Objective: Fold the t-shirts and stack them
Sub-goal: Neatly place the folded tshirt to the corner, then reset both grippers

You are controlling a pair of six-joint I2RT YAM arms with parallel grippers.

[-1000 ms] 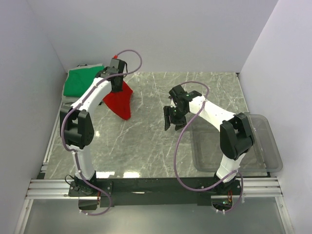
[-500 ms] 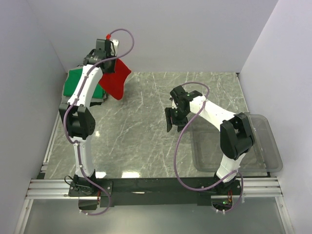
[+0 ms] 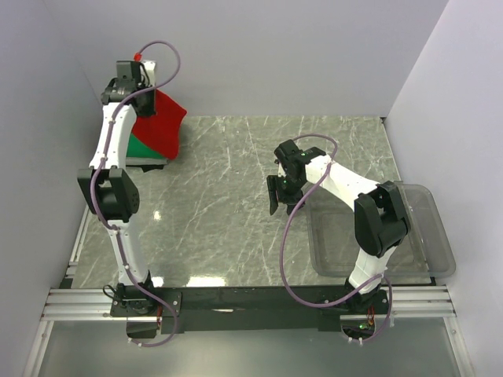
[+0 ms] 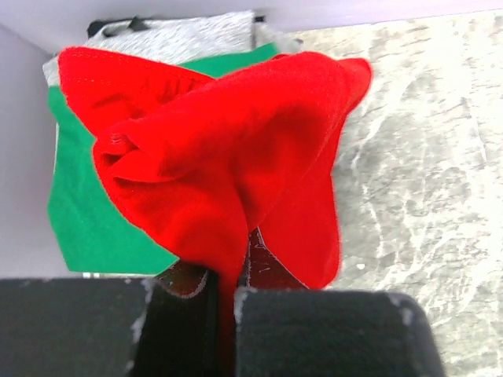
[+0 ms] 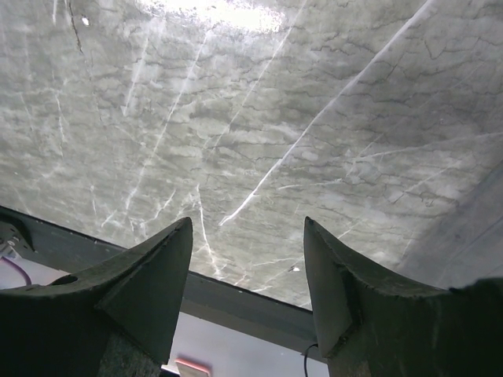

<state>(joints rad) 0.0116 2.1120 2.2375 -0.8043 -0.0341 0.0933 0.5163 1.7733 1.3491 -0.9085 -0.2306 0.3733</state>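
My left gripper was pinched tight on the red t-shirt, its two fingers pressed together with a fold of the cloth caught between them. The arm was reaching high, and the shirt hung in a loose, bunched drape below and ahead of the fingers. Directly under that hanging cloth lay the green t-shirt, spread flat and showing out to the left of the gripper in the wrist view, and a strip of grey fabric was visible just beyond it. From that camera I could not tell whether the red shirt's lower edge touched the green one. Well apart to the right, my right gripper stood with its fingers spread and nothing between them, pointed down over the bare marbled table. The clear plastic bin sat off that gripper's right side, back toward the arm's base, resting at the table's edge.
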